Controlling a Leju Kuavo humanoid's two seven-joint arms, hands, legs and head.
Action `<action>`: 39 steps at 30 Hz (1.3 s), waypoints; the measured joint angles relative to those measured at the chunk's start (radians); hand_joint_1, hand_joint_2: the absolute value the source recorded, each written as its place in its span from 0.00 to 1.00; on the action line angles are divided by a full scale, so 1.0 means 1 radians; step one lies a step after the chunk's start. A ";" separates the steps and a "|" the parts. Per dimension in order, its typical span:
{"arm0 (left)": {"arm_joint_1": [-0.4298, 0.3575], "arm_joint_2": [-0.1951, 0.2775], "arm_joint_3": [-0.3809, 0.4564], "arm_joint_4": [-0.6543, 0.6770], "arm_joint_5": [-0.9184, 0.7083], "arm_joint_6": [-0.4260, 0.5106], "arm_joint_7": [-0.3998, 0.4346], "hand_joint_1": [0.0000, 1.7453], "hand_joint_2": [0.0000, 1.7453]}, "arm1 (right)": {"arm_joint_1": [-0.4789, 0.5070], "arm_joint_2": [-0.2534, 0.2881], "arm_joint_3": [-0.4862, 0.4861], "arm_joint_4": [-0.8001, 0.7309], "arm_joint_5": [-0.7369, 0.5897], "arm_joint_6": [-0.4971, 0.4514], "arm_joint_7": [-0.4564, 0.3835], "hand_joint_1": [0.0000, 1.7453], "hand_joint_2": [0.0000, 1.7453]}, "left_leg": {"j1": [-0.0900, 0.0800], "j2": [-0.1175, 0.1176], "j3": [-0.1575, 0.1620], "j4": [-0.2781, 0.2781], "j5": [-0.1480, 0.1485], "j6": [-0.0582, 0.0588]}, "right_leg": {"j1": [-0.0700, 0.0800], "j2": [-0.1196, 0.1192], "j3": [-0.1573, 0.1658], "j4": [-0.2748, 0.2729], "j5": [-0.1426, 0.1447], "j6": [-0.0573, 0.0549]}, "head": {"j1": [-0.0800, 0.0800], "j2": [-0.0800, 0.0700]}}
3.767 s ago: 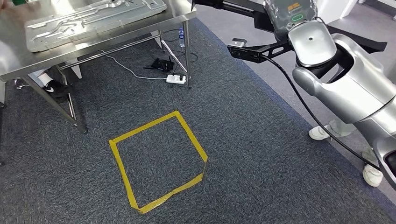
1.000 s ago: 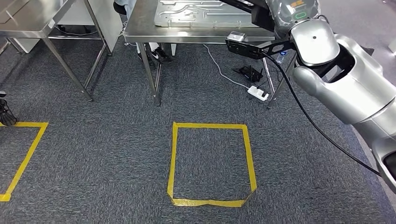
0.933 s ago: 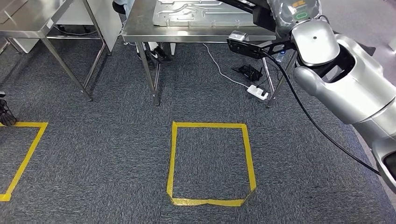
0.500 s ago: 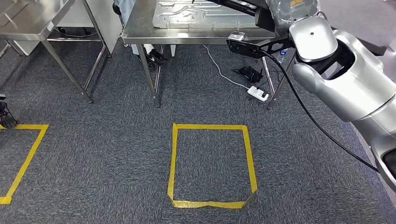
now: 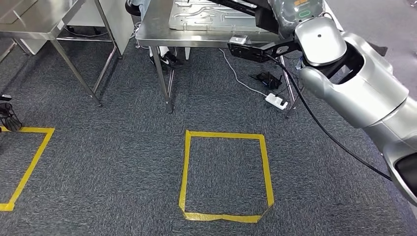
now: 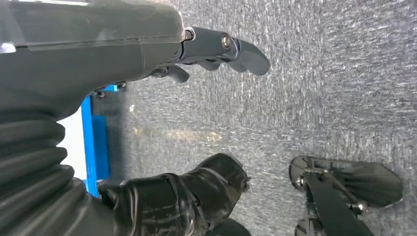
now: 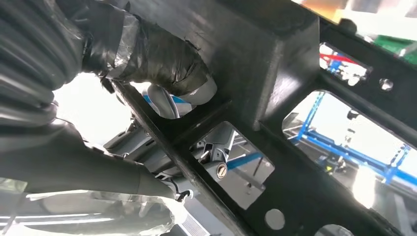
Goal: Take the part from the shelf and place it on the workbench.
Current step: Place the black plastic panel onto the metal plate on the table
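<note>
The right hand (image 7: 162, 64) is wrapped around a black part (image 7: 275, 98), its taped thumb pressed on one face and the fingers hooked under a bar of the frame, so it is plainly carrying the piece. In the head view the part (image 5: 246, 6) juts forward from the raised right arm (image 5: 354, 88), held high over the near edge of the workbench (image 5: 162, 30); I'd judge it is kept up there to clear the tabletop before being set down. The part looks like a stiff, matte black casting with square cut-outs and small round holes, hard-edged and flat-faced, so it should sit steady once lowered.

The left hand (image 6: 196, 118) hangs low beside the body, holding nothing, thumb and fingers apart over the carpet.

The workbench is brushed steel on thin legs, and a pressed, ribbed metal panel (image 5: 211, 14) already lies on it, taking up much of the top; the free strip at the near edge seems the likely landing place, though I cannot tell how much room it leaves. A second steel table (image 5: 34, 19) stands to the left. Under the bench lie a cable and a white power strip (image 5: 276, 101). On the grey, coarse carpet, yellow tape marks a square (image 5: 226, 177) in front of the bench, probably a standing spot for the robot.
</note>
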 joint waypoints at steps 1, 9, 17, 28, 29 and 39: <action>0.000 0.000 0.000 0.000 0.000 0.001 -0.001 0.00 1.00 | -0.001 0.004 0.002 0.003 0.000 -0.002 -0.001 1.00 1.00 | -0.001 0.000 -0.001 0.000 0.001 -0.004 | 0.003 0.001 0.003 -0.003 -0.002 -0.003 | 0.000 0.000; 0.001 0.003 -0.001 0.000 -0.002 -0.004 -0.002 0.00 1.00 | -0.014 0.055 0.011 0.041 0.011 -0.010 -0.010 1.00 1.00 | 0.009 0.008 -0.129 0.257 -0.110 -0.042 | -0.010 -0.003 0.014 -0.015 -0.001 -0.031 | -0.005 0.000; 0.000 0.006 -0.001 0.000 -0.004 -0.009 -0.001 0.00 1.00 | -0.028 0.117 0.020 0.107 0.023 -0.035 -0.022 1.00 1.00 | 0.002 0.011 -0.015 -0.007 0.018 -0.023 | -0.005 -0.001 0.021 -0.017 -0.008 -0.007 | -0.003 0.000; 0.001 0.006 -0.008 0.000 -0.008 -0.001 -0.001 0.00 1.00 | -0.038 0.139 0.035 0.177 0.025 -0.053 -0.039 1.00 1.00 | 0.007 0.006 -0.001 -0.008 0.012 0.006 | -0.005 -0.001 -0.056 0.106 -0.021 0.000 | -0.001 0.000; 0.001 0.006 -0.008 0.000 -0.008 -0.001 -0.001 0.00 1.00 | -0.039 0.140 0.035 0.180 0.025 -0.055 -0.039 1.00 1.00 | 0.005 0.005 -0.004 -0.003 0.009 0.002 | -0.003 -0.001 -0.031 0.051 -0.002 -0.003 | -0.002 0.000; 0.001 0.006 -0.013 0.000 -0.009 -0.010 -0.001 0.00 1.00 | -0.040 0.153 0.036 0.201 0.028 -0.059 -0.041 1.00 1.00 | 0.009 0.011 -0.121 0.242 -0.110 -0.044 | -0.007 -0.001 0.006 -0.018 0.011 -0.032 | -0.009 0.000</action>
